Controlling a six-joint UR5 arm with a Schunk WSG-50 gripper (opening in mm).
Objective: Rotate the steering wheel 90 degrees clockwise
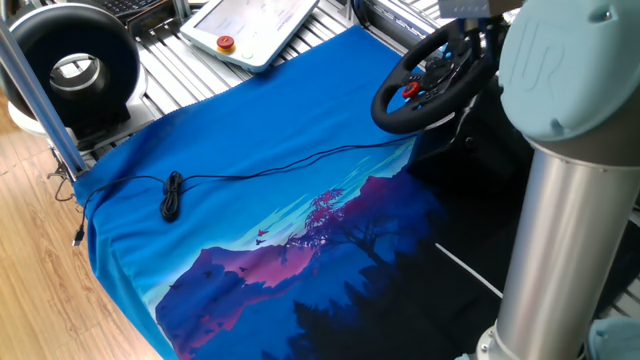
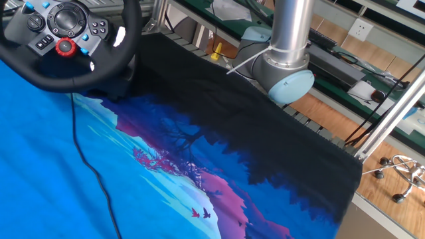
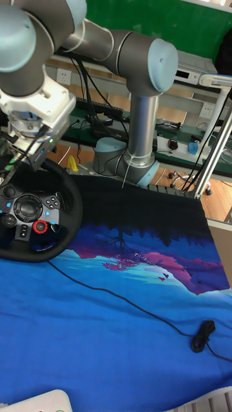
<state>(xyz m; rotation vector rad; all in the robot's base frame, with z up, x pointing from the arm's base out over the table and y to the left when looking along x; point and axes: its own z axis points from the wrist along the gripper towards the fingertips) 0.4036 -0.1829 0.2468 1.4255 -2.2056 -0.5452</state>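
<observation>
Where the blue landscape-print cloth (image 1: 250, 180) covers the table, the steering wheel (image 3: 35, 219) stands at one edge of it, tilted up on its base, hub facing the tall fixed view with a red button low on the hub and blue accents around it. The gripper (image 3: 14, 158) hangs just above the wheel's upper rim, under a white wrist block; its fingers are hidden by cabling and the rim, so I cannot tell whether they are apart or clamped on anything. In one fixed view the arm's grey column (image 1: 565, 240) fills the right side and cuts off part of the wheel. A thin black cable (image 1: 270, 165) runs from the wheel across the cloth to a coiled bundle (image 1: 171, 196) near the opposite edge. Off the cloth, on the slatted table top, lie a white pendant with a red button (image 1: 250, 25) and a black ring-shaped fan (image 1: 70, 60) with a white centre. The arm's base (image 2: 285, 76) stands well apart from the wheel.
</observation>
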